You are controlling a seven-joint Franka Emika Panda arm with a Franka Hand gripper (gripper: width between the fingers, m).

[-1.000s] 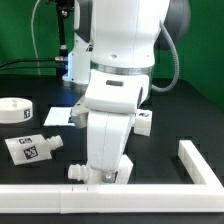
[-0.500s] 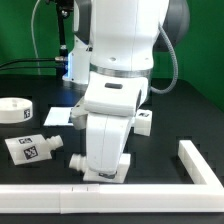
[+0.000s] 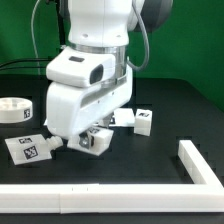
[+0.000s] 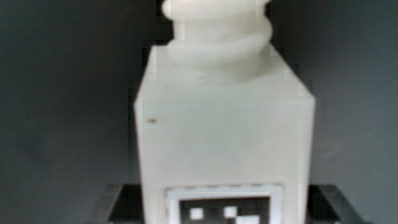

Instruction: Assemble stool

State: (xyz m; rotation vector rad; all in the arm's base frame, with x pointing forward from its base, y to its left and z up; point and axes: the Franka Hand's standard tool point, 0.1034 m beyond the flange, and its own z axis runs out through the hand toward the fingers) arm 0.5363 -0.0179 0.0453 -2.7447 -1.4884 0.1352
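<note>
My gripper is shut on a stubby white stool leg and holds it just above the black table, left of centre in the exterior view. In the wrist view this leg fills the picture between the dark fingers, with its knobbed peg pointing away and its square tag near the gripper. The round white seat lies at the exterior view's far left. A second tagged leg lies on the table just left of the held one. A third leg lies behind the arm to the right.
A long white border rail runs along the front edge and turns up at the right. The big white arm body hides the table's middle, part of the marker board included. Dark stands and cables are at the back left.
The arm has swung from the front rail back and to the exterior view's left, carrying the leg away from the rail and a little upward.
</note>
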